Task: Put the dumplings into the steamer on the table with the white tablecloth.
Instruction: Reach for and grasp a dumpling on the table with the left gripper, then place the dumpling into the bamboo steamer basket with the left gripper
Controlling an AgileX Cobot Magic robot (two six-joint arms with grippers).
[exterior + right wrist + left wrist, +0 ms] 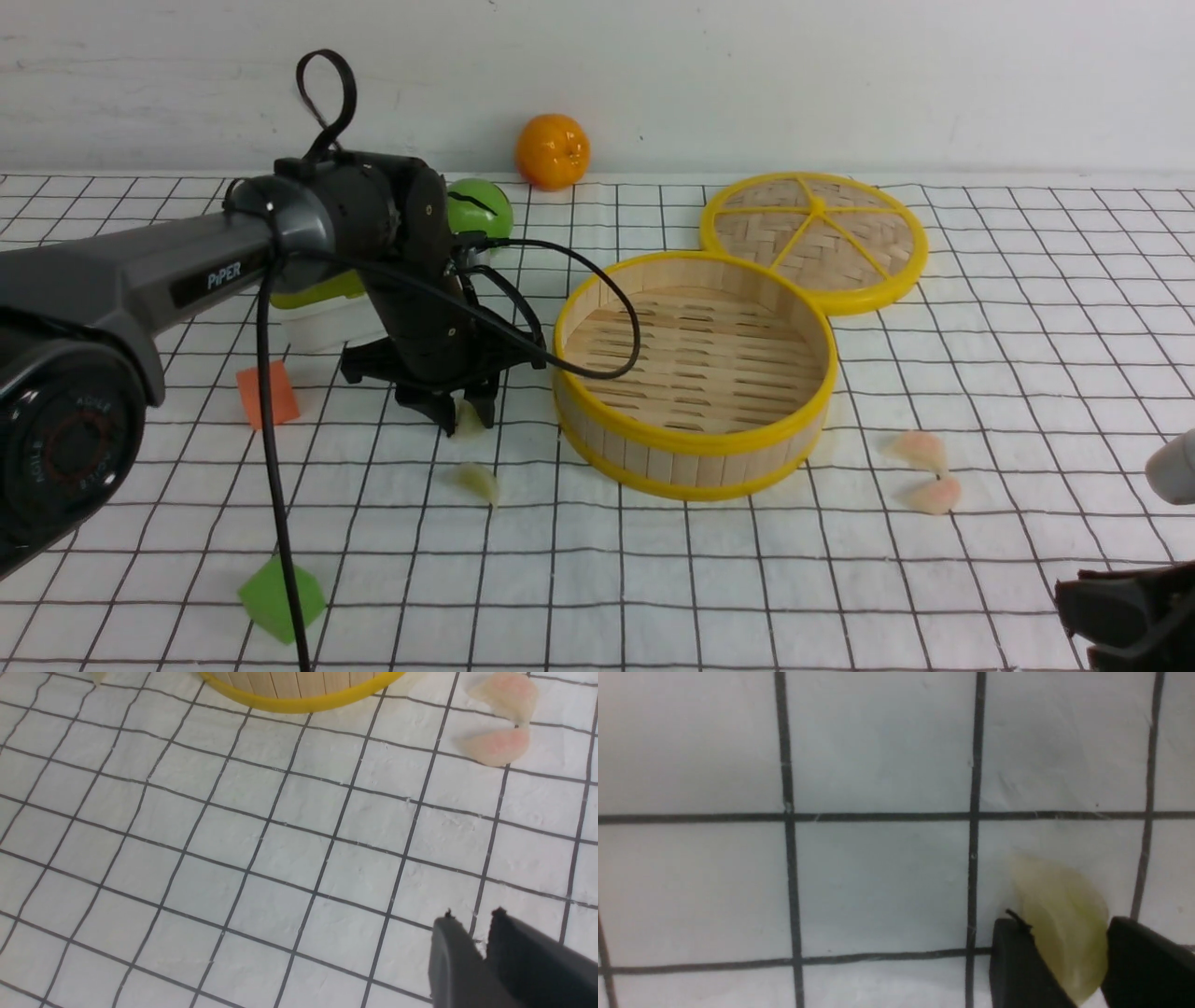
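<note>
While all four dumplings lie outside the steamer (672, 462), the step in hand looks like the first pick-up.

At far left an orange cube (266, 394) and a green cube (280, 597) sit on the checked cloth (653, 579). The left arm reaches in from nine o'clock. Its left gripper (465, 418) points down at the surface, just off the steamer's nine o'clock side. The fingers stand apart on either side of a yellow-green dumpling (1064, 919). Both seem to touch it, but I cannot tell whether they pinch it. A second dumpling (478, 483) lies loose at the steamer's eight o'clock.

In the centre the steamer is empty, its slatted floor bare. Its lid (812, 238) lies flat, touching it at one o'clock. Two pink dumplings (920, 448) lie close together at four o'clock.

At far right the right gripper (473, 919) hangs over bare cloth. Its fingers are slightly apart with a thin gap and hold nothing.

The next move, as I judge it, calls for a gentle, sure squeeze. Then comes a lift clear of the yellow rim, a carry toward three o'clock and a release over the slats.

The arm and its cable partly cover a green ball (481, 207) and a white tub (322, 322) behind them. The front view cuts off the right gripper at its corner. The left wrist view shows only the fingertips. The pale dumplings are hard to make out against the cloth.
</note>
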